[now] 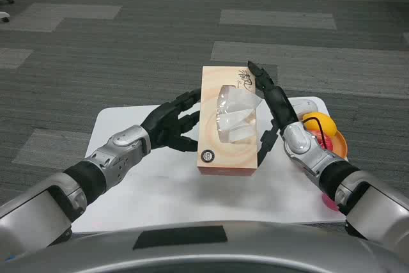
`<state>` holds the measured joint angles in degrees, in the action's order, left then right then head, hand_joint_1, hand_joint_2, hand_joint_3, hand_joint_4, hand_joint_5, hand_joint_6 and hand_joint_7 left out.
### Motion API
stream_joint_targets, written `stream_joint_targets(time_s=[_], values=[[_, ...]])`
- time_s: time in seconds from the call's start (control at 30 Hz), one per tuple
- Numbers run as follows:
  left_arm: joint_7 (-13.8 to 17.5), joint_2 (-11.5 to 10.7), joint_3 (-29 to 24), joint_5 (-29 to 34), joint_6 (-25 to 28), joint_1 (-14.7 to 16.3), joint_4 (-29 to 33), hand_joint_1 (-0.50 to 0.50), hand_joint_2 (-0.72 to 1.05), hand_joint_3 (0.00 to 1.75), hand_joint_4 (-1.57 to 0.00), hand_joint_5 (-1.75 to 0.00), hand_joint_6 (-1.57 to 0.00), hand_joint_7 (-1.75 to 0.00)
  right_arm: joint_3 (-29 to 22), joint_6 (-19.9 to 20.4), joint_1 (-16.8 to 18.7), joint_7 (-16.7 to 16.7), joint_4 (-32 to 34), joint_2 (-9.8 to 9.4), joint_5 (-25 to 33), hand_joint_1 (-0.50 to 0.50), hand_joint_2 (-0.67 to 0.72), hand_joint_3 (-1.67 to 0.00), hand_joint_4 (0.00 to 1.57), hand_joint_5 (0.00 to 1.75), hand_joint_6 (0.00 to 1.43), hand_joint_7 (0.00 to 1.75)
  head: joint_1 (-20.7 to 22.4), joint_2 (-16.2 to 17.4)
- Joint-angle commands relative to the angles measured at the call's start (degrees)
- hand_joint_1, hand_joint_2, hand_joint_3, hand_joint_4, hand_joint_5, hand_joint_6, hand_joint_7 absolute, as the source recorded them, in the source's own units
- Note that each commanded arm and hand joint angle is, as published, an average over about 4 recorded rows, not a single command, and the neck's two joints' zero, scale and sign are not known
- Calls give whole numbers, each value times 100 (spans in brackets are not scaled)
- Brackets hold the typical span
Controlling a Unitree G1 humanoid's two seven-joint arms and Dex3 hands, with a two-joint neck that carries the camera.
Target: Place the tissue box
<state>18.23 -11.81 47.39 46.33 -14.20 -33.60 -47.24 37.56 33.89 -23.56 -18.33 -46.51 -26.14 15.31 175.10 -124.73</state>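
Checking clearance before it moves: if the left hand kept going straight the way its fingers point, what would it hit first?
The left hand points right, at the tissue box; its fingertips already seem to touch the box's left side, so the box comes first.

Tissue box between left hand and right hand, over table.

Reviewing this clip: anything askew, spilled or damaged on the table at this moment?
Nothing stands out. The tissue box looks intact, pressed between the left hand and right hand, a tissue poking from its opening. An orange bowl holding a yellow object sits at the table's right edge.
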Motion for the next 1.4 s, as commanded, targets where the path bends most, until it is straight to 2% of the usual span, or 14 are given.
stream_joint_targets(time_s=[0.03, 0.43, 0.77, 0.83, 1.4], values=[[190, 308, -134, -116, -13, 91, 391, 50, 87, 9, 0, 0, 0, 0, -38, 153, 35, 40, 432, 285, 45, -46, 47, -16, 0, 39, 0, 7, 55, -100], [190, 305, -136, -116, -13, 99, 391, 50, 87, 9, 0, 0, 0, 0, -38, 153, 35, 40, 432, 285, 49, -46, 47, -16, 0, 39, 0, 10, 29, -60], [190, 307, -143, -116, -13, 99, 393, 50, 87, 9, 0, 0, 0, 0, -33, 153, 35, 40, 432, 287, 44, -46, 47, -16, 0, 39, 0, 7, 28, -57], [190, 309, -143, -116, -13, 99, 393, 50, 87, 9, 0, 0, 0, 0, -36, 153, 35, 40, 432, 287, 46, -46, 47, -12, 0, 39, 0, 7, 31, -54], [190, 307, -178, -116, -4, 143, 391, 50, 87, 9, 0, 0, 0, 0, -25, 153, 35, 40, 401, 293, 46, -46, 47, -16, 0, 39, 0, 7, 43, -50]])
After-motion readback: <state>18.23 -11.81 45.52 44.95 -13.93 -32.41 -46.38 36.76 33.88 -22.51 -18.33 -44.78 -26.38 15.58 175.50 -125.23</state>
